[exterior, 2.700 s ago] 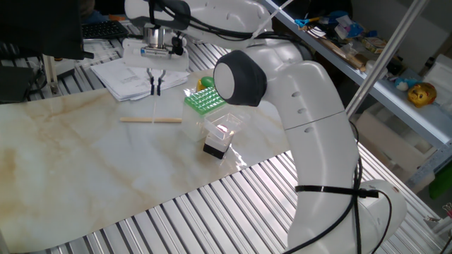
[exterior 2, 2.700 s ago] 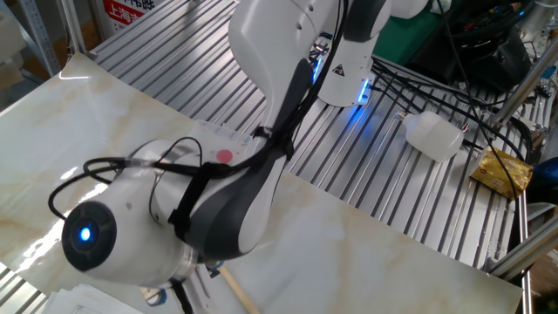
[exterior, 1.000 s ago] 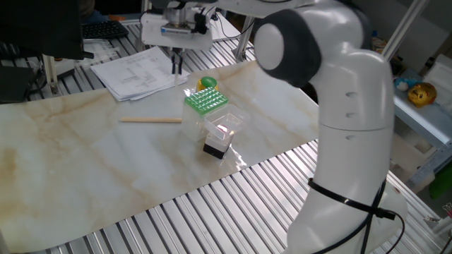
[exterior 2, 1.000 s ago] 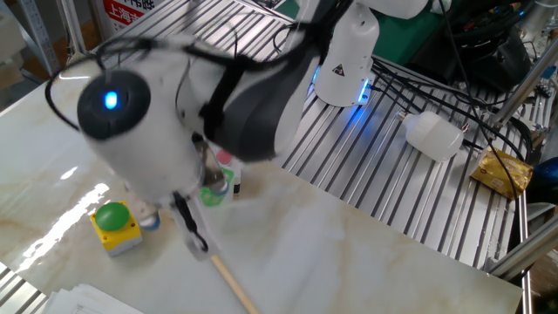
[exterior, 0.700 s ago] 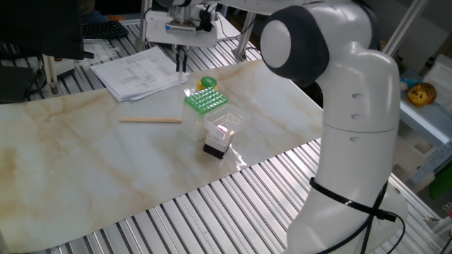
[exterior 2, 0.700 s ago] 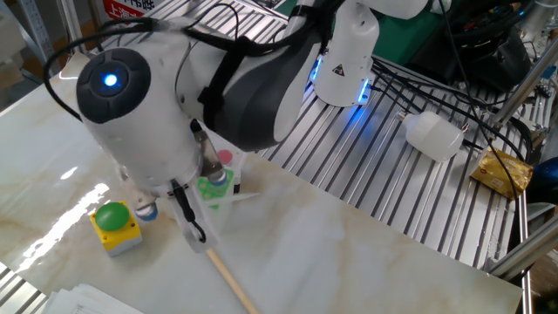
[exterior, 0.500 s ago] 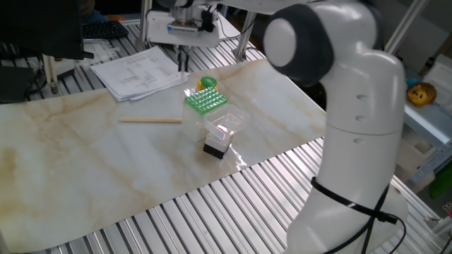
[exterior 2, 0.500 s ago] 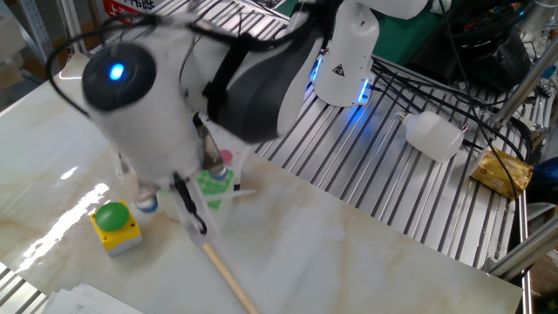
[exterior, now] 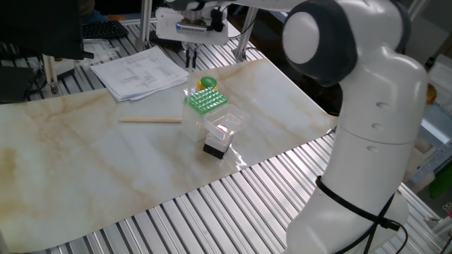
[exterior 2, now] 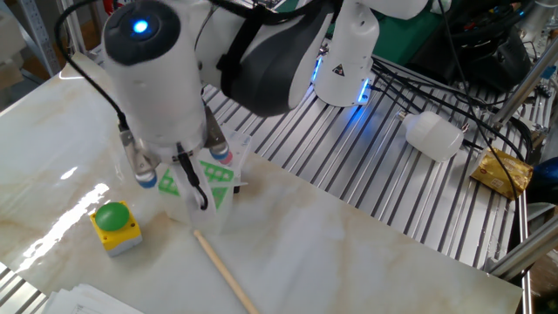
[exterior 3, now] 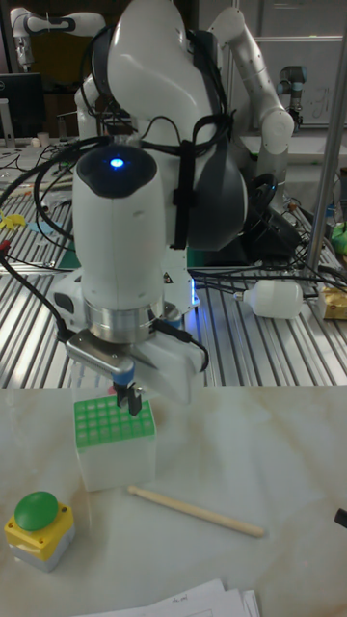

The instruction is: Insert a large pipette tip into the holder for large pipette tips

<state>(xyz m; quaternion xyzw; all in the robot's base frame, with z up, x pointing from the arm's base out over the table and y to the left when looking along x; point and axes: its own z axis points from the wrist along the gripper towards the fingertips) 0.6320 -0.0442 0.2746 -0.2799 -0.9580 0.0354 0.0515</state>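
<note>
Gripper (exterior 3: 127, 394) hangs above the marble table (exterior: 85, 162), over the near edge of the green-topped tip holder (exterior 3: 114, 425). Fingers (exterior 3: 132, 396) appear pressed close together; whether they pinch anything cannot be told. The large pipette tip cannot be made out in any view. Holder stands upright, its grid of holes facing up. A wooden stick (exterior 3: 196, 511) lies flat on the table just in front of the holder, apart from it. A yellow box with green button (exterior 3: 39, 526) sits near the holder's front corner. Papers (exterior: 138, 70) lie at the table's near edge
</note>
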